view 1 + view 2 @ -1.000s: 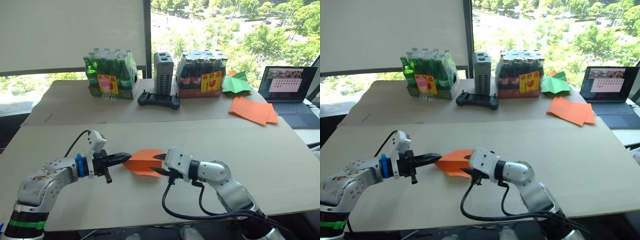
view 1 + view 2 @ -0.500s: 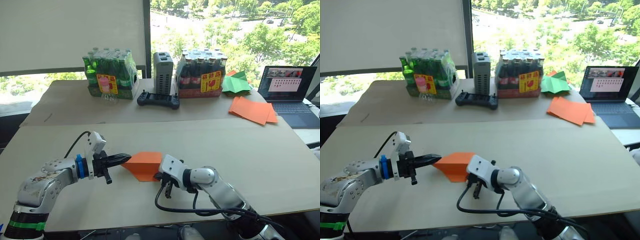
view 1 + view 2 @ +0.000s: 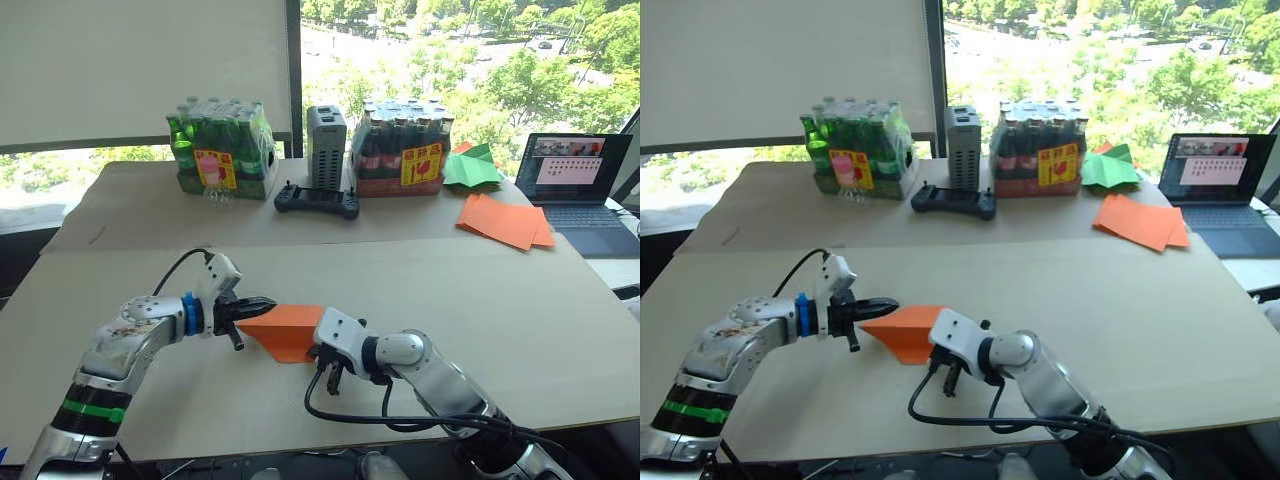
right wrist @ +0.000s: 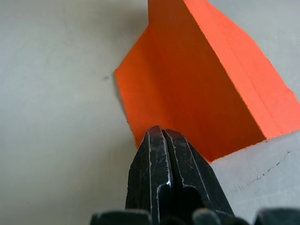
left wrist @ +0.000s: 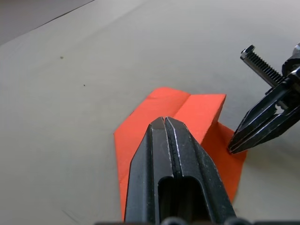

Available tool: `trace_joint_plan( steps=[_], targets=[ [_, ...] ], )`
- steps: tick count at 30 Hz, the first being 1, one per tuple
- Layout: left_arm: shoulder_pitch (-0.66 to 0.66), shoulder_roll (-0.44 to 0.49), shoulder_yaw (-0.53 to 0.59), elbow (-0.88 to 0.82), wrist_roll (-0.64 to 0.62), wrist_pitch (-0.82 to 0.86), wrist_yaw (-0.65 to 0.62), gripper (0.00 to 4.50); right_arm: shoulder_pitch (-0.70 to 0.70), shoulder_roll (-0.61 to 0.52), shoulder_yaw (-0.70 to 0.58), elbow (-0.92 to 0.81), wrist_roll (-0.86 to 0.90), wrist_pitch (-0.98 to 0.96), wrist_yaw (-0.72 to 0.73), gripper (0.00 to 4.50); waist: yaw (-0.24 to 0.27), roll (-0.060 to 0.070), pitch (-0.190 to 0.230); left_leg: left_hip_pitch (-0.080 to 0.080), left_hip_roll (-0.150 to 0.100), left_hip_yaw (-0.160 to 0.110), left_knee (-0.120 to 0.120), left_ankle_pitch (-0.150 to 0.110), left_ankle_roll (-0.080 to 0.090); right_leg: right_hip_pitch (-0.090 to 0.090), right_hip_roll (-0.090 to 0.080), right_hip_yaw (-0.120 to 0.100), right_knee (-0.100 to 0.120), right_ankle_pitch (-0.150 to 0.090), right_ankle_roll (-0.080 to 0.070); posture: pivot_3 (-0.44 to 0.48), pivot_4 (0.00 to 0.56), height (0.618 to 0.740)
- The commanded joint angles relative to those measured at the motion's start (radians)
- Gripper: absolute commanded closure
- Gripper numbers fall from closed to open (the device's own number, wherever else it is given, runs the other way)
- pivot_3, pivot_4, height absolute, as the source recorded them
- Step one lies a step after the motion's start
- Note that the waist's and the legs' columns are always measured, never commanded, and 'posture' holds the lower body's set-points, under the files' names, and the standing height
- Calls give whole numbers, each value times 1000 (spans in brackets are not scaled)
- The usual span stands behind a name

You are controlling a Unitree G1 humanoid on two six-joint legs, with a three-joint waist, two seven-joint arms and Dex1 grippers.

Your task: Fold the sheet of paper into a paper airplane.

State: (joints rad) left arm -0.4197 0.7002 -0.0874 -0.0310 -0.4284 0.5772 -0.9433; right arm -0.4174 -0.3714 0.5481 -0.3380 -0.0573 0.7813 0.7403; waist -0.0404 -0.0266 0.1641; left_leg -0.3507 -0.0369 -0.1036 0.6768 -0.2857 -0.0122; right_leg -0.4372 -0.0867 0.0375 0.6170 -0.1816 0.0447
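The paper airplane (image 3: 288,328) is a small orange layered wedge lying on the near table, with one flap (image 5: 204,108) standing up. My left gripper (image 3: 270,300) is shut and holds its tips just above the wedge's left end (image 5: 140,122). My right gripper (image 4: 157,130) is also shut, its tips touching the wedge's near right edge (image 4: 220,150). In the left wrist view the right gripper's fingers (image 5: 262,117) reach down to that edge.
On the far table stand a pack of green bottles (image 3: 220,148), a grey box (image 3: 327,132), a pack of dark bottles (image 3: 402,148) and a black controller (image 3: 317,200). A green paper shape (image 3: 473,167), a pile of orange sheets (image 3: 505,222) and a laptop (image 3: 585,185) are at the far right.
The left gripper has moved right, to above the wedge's left end. The right gripper, open around the paper a second ago, has shut and turned down to its near right edge.
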Motion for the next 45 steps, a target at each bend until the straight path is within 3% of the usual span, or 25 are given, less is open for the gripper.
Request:
trace_joint_plan(
  steps=[1, 10, 21, 31, 37, 45],
  targets=[
    [-22, 14, -62, 31, 79, -94, -67, 4500, 20, -12, 33, 24, -2, 52, -3, 4446, -1, 0, 0, 0, 0, 0, 0, 0, 0, 0, 0, 0, 0, 0, 0, 0, 150, 723],
    [36, 29, -93, -12, 115, -121, -144, 4500, 15, -10, 31, 13, 2, 68, -21, 4446, -3, 0, 0, -1, 0, 0, 0, 0, 0, -1, 0, 0, 0, 0, 0, 0, 150, 723],
    [104, 27, -62, -114, 99, -81, -128, 4500, 24, -23, -3, -59, 39, 124, -17, 4446, 0, 0, 0, -1, 0, 0, 1, 0, 0, -1, 0, 0, 1, 0, 0, 0, 150, 723],
    [142, 22, -64, -173, 95, -64, -117, 4500, 14, -81, -157, -242, 228, 292, 36, 4446, 1, 0, 0, -2, 0, 0, 1, 0, 0, -1, 0, 0, 0, 0, 0, 0, 150, 723],
    [155, 26, -68, -216, 93, -53, -109, 4500, -94, -61, -272, -108, 288, 278, 8, 4446, -3, 0, 0, -2, 0, 0, 0, 0, 0, -1, 0, 0, 0, 0, 0, 0, 150, 723],
    [176, 31, -72, -229, 100, -45, -105, 4500, -176, 7, -254, 113, 286, 191, -14, 1819, -3, 0, 0, -2, 0, 0, 0, 0, 0, -2, 0, 0, 0, 0, 0, 0, 150, 723]
  ],
)
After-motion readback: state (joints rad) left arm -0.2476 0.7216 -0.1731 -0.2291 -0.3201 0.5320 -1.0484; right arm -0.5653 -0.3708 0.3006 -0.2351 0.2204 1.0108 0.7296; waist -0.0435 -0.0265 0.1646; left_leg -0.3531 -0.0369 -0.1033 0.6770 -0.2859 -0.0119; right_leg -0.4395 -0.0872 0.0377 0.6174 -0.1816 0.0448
